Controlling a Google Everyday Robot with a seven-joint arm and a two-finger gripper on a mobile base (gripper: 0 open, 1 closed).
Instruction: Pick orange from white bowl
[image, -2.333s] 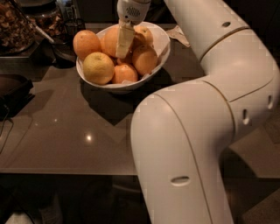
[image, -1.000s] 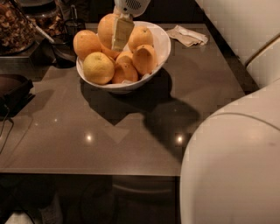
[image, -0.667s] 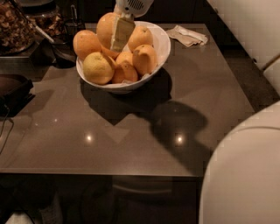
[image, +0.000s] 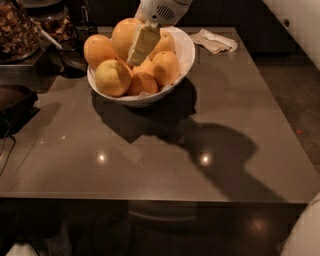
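The white bowl stands at the back of the dark table, piled with fruit. My gripper reaches down from the top edge over the bowl. Its pale front finger lies against the orange, the largest fruit, which sits raised at the top of the pile. The other finger is hidden behind the orange. A yellowish-green fruit and a small deep-orange fruit lie at the bowl's front. Other oranges lie at its left and right.
A crumpled napkin lies behind the bowl to the right. Dark containers and a spoon stand at the back left, a black object at the left edge. Part of my white arm shows at bottom right.
The orange has risen from among the pile to its top, held by the gripper. My big white arm body has swung out of view to the right, uncovering the table.
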